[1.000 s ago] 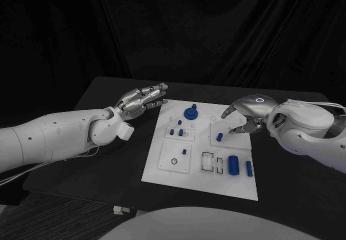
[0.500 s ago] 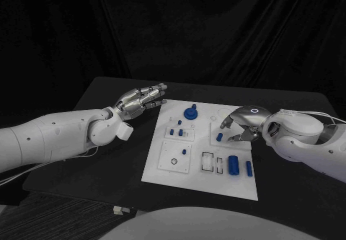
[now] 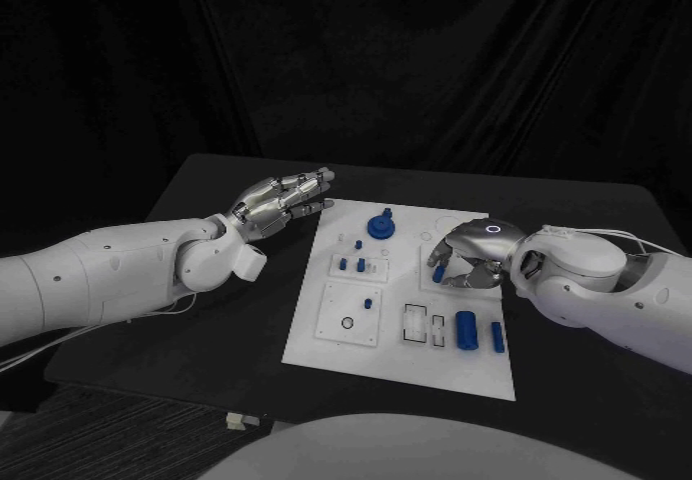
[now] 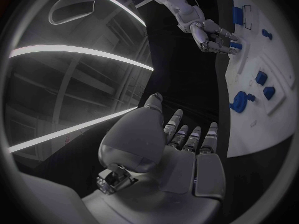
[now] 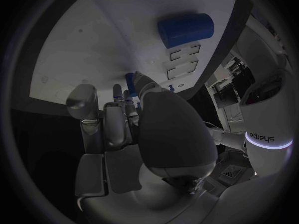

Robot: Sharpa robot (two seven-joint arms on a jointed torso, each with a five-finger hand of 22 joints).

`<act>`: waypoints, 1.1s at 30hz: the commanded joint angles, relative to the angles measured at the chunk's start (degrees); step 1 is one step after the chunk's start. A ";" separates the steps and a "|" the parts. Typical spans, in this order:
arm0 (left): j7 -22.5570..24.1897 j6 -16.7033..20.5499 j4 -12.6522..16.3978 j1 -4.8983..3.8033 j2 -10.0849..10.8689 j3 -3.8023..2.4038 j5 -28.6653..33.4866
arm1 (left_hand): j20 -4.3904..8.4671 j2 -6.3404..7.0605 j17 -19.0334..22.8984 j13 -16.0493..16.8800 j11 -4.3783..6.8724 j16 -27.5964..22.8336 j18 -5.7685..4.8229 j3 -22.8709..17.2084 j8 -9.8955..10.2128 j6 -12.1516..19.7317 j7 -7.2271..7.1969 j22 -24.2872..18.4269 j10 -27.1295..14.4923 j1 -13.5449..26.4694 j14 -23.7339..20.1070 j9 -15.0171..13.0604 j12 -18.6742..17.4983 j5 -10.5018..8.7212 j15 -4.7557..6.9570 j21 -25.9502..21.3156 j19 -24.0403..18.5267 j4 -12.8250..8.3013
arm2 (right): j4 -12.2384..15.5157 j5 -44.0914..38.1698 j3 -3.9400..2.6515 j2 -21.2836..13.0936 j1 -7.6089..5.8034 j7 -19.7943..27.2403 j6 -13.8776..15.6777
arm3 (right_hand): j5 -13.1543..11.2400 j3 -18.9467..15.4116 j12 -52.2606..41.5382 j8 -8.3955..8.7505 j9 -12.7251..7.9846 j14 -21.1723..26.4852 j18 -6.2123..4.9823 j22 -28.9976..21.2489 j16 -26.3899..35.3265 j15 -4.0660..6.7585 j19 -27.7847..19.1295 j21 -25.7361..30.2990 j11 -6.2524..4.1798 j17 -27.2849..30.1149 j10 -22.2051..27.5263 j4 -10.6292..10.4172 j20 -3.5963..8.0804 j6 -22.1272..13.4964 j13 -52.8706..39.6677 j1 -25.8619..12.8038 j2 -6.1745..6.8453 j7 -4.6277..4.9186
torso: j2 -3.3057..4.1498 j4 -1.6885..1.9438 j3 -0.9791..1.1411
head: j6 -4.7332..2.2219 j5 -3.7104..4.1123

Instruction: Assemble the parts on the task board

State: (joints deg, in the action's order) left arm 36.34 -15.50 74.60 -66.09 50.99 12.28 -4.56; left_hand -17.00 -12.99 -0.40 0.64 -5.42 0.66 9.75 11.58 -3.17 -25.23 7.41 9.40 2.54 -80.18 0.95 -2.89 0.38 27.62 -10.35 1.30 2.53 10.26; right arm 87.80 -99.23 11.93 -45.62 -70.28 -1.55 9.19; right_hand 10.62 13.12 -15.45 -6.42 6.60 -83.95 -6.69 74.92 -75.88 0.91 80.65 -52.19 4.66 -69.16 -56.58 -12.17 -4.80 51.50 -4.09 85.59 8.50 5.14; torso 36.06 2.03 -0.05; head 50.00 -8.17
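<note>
Two hands over one task board [image 3: 411, 350] on the desk [image 3: 606, 330]. Right hand [image 3: 464, 258]: fingers curled down onto a small blue part [image 3: 437, 272] at the board's right-centre; whether it grips it, I cannot tell. Left hand [image 3: 281, 199]: open, empty, hovering beside the board's far left edge. Large blue cylinder [image 3: 467, 329]: lying nearer the robot, just short of the right hand, the closer one, its long axis running toward the robot.

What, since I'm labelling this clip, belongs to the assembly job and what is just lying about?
Job:
- white board
- blue knob
- thick blue cylinder
- right hand, fingers at a small blue piece
- left hand, beside the board

Lying about:
- small white bit by the table's front edge
- black curtain
</note>
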 commanded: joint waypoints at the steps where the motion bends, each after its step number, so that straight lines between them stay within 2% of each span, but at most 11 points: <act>1: 0.38 -0.39 0.05 0.10 -0.13 -0.06 0.38 | 0.12 -0.63 -0.09 0.07 -0.20 0.30 -0.19 -0.19 -0.35 -0.47 -0.04 0.01 0.30 -0.15 0.25 -0.09 0.34 0.21 -0.24 0.35 0.42 0.22 | -0.24 0.14 -0.03 0.30 0.37 1.66 0.72 | 0.40 0.44 0.38 -0.43 0.19 -0.69 0.39 6.77 0.17 0.40 -0.25 -0.37 0.05 0.02 -0.72 -0.01 0.09 0.68 -0.07 0.38 -0.05 0.12 | -0.01 0.01 -0.02 | 0.00 -0.06; 5: 0.26 -0.50 0.02 0.14 -0.13 -0.06 0.38 | 0.12 -0.72 -0.13 0.21 -0.59 0.40 -0.25 -0.25 -0.56 -1.05 0.25 -0.03 0.96 -0.32 0.35 -0.15 0.51 0.28 -0.12 0.35 0.48 0.17 | -0.59 0.15 -0.03 0.70 0.63 2.00 0.61 | 0.50 1.31 0.54 -1.31 0.73 -0.62 0.38 6.75 0.29 0.30 -0.31 -0.32 -0.13 0.23 -2.11 0.23 0.06 2.10 -0.11 0.47 -0.08 0.36 | 0.00 0.03 -0.01 | 0.00 -0.10; 7: 0.21 -0.52 0.00 0.16 -0.12 -0.06 0.38 | 0.13 -0.73 -0.18 0.75 -1.31 0.53 -0.33 -0.31 -0.73 -1.46 0.70 -0.04 3.33 -0.53 0.49 -0.20 1.38 0.35 0.39 0.36 0.60 0.20 | -0.71 0.15 -0.03 0.83 0.69 2.11 0.65 | 0.66 1.86 0.63 -2.01 1.14 -0.58 0.38 6.74 0.34 0.23 -0.36 -0.29 -0.24 0.31 -2.81 0.44 0.01 3.15 -0.12 0.62 -0.18 0.42 | 0.00 0.02 -0.01 | 0.00 -0.11; 10: 0.18 -0.54 0.00 0.20 -0.09 -0.06 0.38 | 0.13 -0.74 -0.28 0.83 -1.78 0.76 -0.40 -0.40 -0.89 -1.91 1.03 0.04 3.71 -0.78 0.76 -0.25 1.73 0.50 0.61 0.38 0.75 0.24 | -0.84 0.15 -0.03 0.98 0.75 2.25 0.90 | 1.24 2.95 0.55 -4.00 2.36 -0.42 0.31 6.66 0.57 0.20 -0.55 0.04 -0.60 0.64 -4.26 1.18 -0.03 6.20 -0.23 1.29 -0.62 0.66 | -0.02 0.02 -0.02 | 0.00 -0.12; 12: 0.17 -0.54 0.02 0.21 -0.06 -0.06 0.38 | 0.13 -0.75 -0.29 0.84 -1.84 0.79 -0.42 -0.43 -0.92 -1.98 1.08 0.05 3.77 -0.83 0.79 -0.26 1.80 0.54 0.61 0.38 0.78 0.25 | -0.87 0.15 -0.03 1.02 0.77 2.35 1.29 | 2.05 3.81 0.60 -5.27 3.26 -0.15 0.20 6.54 1.07 0.34 -0.80 0.57 -0.79 1.32 -4.98 2.14 0.04 7.84 -0.27 2.17 -0.89 0.46 | -0.04 0.02 -0.02 | 0.00 -0.18; 14: 0.17 -0.53 0.03 0.23 -0.03 -0.06 0.38 | 0.13 -0.75 -0.30 0.84 -1.86 0.81 -0.42 -0.43 -0.93 -2.02 1.10 0.08 3.79 -0.84 0.82 -0.26 1.83 0.55 0.61 0.39 0.80 0.26 | -0.83 0.15 -0.03 0.98 0.77 2.41 1.98 | 2.12 3.98 0.59 -5.67 3.54 -0.07 0.16 6.50 1.19 0.38 -0.89 0.76 -0.87 1.48 -5.22 2.35 0.07 8.27 -0.29 2.25 -0.94 0.49 | -0.05 0.01 -0.02 | 0.00 -0.25; 16: 0.16 -0.53 0.04 0.24 -0.01 -0.06 0.38 | 0.13 -0.76 -0.30 0.86 -1.91 0.84 -0.44 -0.45 -0.96 -2.06 1.14 0.08 3.86 -0.87 0.84 -0.27 1.89 0.55 0.61 0.39 0.82 0.28 | -0.68 0.15 -0.03 0.84 0.77 2.47 2.95 | 2.22 4.68 0.15 -6.99 4.54 0.05 0.14 6.49 1.43 0.50 -1.01 0.81 -1.37 1.78 -6.89 3.30 0.20 9.53 -0.52 2.82 -1.33 0.81 | -0.07 0.00 -0.02 | 0.00 -0.32; 21: 0.12 -0.52 0.06 0.27 0.03 -0.06 0.38 | 0.13 -0.78 -0.31 0.88 -1.95 0.87 -0.45 -0.46 -0.97 -2.09 1.16 0.08 3.93 -0.88 0.87 -0.27 1.95 0.57 0.62 0.39 0.84 0.30 | 0.25 0.15 -0.04 0.17 0.43 2.22 5.70 | 1.92 5.52 -0.22 -8.62 5.93 0.17 0.10 6.42 1.87 0.52 -1.19 1.05 -1.68 2.38 -8.96 4.48 0.29 10.88 -0.76 3.29 -1.79 1.15 | -0.10 -0.04 -0.02 | 0.00 -0.51; 25: 0.06 -0.47 0.08 0.29 0.08 -0.06 0.38 | 0.13 -0.83 -0.32 0.89 -2.03 0.90 -0.47 -0.50 -1.01 -2.16 1.22 0.08 3.99 -0.92 0.90 -0.28 2.04 0.63 0.64 0.39 0.87 0.36 | 1.68 0.15 -0.04 -0.58 -0.72 1.83 7.24 | 1.56 5.89 -0.33 -9.23 6.55 0.37 -0.01 6.28 2.44 0.63 -1.39 1.56 -1.84 3.11 -9.93 5.14 0.38 11.30 -0.85 3.58 -1.89 1.23 | -0.09 -0.02 -0.01 | 0.00 -0.60; 26: 0.03 -0.45 0.09 0.29 0.09 -0.05 0.38 | 0.13 -0.83 -0.32 0.89 -2.03 0.90 -0.47 -0.50 -1.01 -2.16 1.22 0.08 3.99 -0.92 0.90 -0.28 2.04 0.63 0.64 0.39 0.87 0.36 | 2.31 0.15 -0.04 -0.86 -1.35 1.61 7.37 | 1.54 5.89 -0.32 -9.23 6.56 0.38 -0.01 6.28 2.46 0.63 -1.39 1.56 -1.84 3.12 -9.94 5.16 0.38 11.28 -0.85 3.58 -1.87 1.23 | -0.08 -0.01 -0.01 | 0.00 -0.58; 33: -0.11 -0.45 0.00 0.32 0.03 -0.05 0.38 | 0.13 -0.90 -0.33 0.90 -2.12 0.93 -0.50 -0.56 -1.05 -2.23 1.27 0.07 4.05 -0.98 0.92 -0.28 2.15 0.77 0.66 0.39 0.91 0.42 | 6.88 0.15 -0.04 -2.03 -5.14 0.03 5.28 | 1.10 6.10 0.24 -9.01 6.77 0.70 -0.12 6.06 3.27 0.45 -1.76 2.49 -1.55 4.14 -9.78 5.29 0.32 10.53 -0.69 3.20 -1.70 1.44 | -0.05 0.00 -0.04 | 0.00 -0.58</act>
State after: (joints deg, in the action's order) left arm 35.79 -15.54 74.55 -65.85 51.12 12.28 -4.56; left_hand -16.79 -13.67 -0.68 1.48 -7.39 1.31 9.74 11.27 -3.99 -26.93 8.71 9.38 6.16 -80.87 1.46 -3.09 2.22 28.19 -9.83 1.30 3.13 10.58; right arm 93.65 -98.98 11.89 -47.56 -75.00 0.08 14.12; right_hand 12.08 19.13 -15.53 -15.49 12.65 -83.53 -6.70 74.90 -72.99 1.33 79.31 -50.01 3.77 -65.17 -65.29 -7.09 -4.50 62.43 -4.70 89.05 7.44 6.56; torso 35.99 2.02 -0.07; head 49.99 -8.77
